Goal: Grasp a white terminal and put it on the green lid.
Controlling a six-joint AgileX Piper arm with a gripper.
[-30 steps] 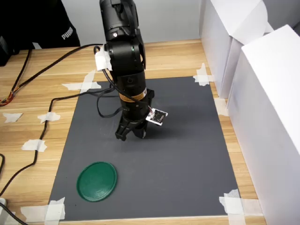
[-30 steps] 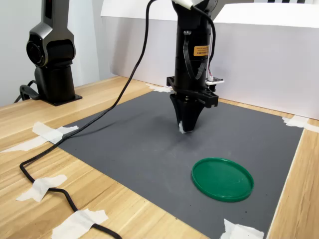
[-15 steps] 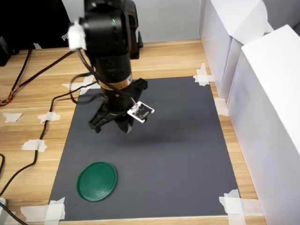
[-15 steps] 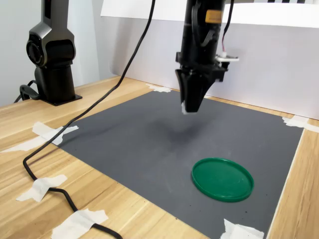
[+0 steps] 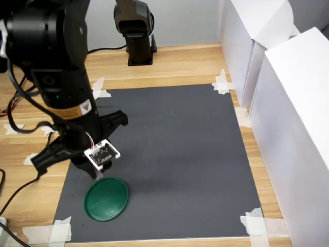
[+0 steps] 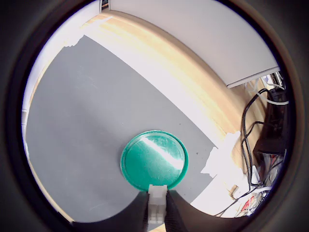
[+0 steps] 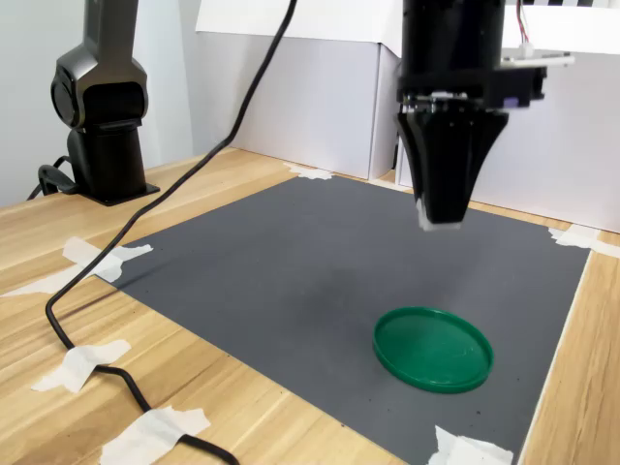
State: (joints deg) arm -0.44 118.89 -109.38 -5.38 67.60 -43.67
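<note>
White terminal point(image 6: 157, 203) lengthwise between fingertips point(image 6: 170, 209).

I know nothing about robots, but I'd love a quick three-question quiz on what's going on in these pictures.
1. True or false: the white terminal already lies on the green lid.
2. What is pinched in the gripper? A) a strip of tape B) the white terminal C) nothing
3. Fill in: the green lid rests on a dark ____ mat.

Key:
1. False. In the second exterior view the terminal is held in the air above the lid.
2. B. The wrist view shows it between the fingertips.
3. Grey. The mat is taped to the wooden table at its corners.
</note>
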